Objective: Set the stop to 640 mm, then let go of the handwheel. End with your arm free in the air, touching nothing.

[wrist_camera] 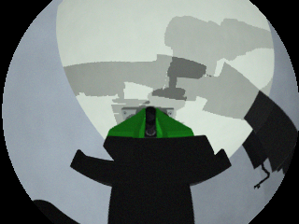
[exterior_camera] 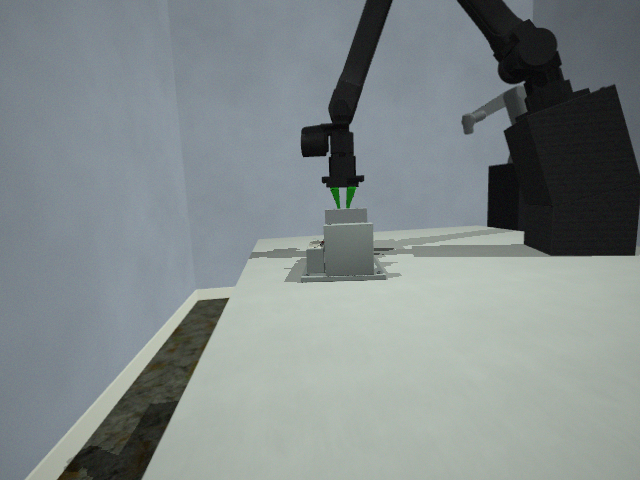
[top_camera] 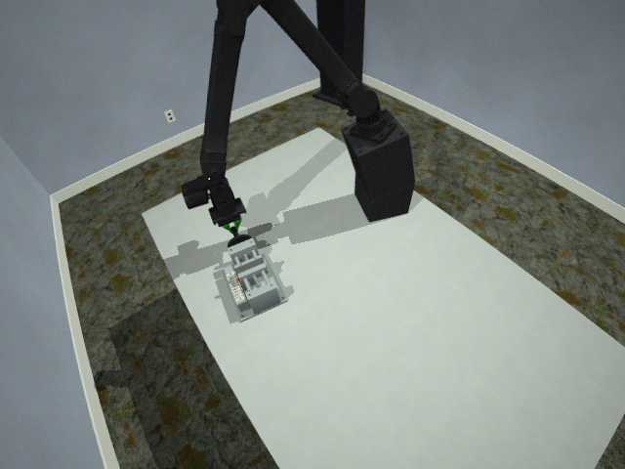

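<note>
The stop device [top_camera: 246, 280] is a small grey fixture with rails and a scale strip, bolted on the white table top. Its black handwheel [top_camera: 237, 240] sits at the far end, facing the arm. My gripper [top_camera: 232, 232] with green fingers comes down onto the wheel from above and is still open. In the wrist view a dark narrow part of the handwheel [wrist_camera: 151, 122] shows between the green fingers. In the exterior view the fingertips [exterior_camera: 342, 205] reach just behind the top of the grey device [exterior_camera: 347, 246], which hides the wheel. The scale reading is too small to tell.
The arm's black base block [top_camera: 382, 171] stands on the table behind and to the right of the device. The table's left edge [exterior_camera: 206, 330] drops to a mottled floor bounded by a low white wall.
</note>
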`<state>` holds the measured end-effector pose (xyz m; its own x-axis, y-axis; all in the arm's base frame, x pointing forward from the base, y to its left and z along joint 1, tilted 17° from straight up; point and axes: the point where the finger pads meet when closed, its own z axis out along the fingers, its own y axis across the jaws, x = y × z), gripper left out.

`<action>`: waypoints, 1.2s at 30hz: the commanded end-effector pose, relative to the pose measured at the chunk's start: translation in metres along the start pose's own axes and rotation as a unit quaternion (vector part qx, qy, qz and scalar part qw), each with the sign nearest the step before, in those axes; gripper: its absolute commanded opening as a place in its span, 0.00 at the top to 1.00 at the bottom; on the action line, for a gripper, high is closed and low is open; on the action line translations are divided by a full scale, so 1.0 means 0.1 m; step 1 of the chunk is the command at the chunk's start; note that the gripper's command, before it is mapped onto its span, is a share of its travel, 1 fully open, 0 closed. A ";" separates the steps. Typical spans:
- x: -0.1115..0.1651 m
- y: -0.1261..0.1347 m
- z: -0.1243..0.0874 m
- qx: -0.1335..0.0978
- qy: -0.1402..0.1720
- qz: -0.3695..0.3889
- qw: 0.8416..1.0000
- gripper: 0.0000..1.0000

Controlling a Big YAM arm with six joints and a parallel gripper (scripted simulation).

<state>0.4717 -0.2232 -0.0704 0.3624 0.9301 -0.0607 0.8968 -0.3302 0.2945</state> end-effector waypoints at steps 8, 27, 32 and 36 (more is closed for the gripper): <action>-0.08 -0.12 -0.14 -0.001 -0.002 0.002 1.000 0.94; -0.06 -0.32 0.06 0.013 -0.001 0.001 1.000 0.94; -0.06 -0.36 0.10 0.012 -0.001 0.001 1.000 0.94; -0.06 -0.42 0.12 0.014 -0.001 0.000 1.000 0.94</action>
<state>0.4601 -0.2191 -0.0768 0.3621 0.9301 -0.0612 0.8901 -0.3255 0.3191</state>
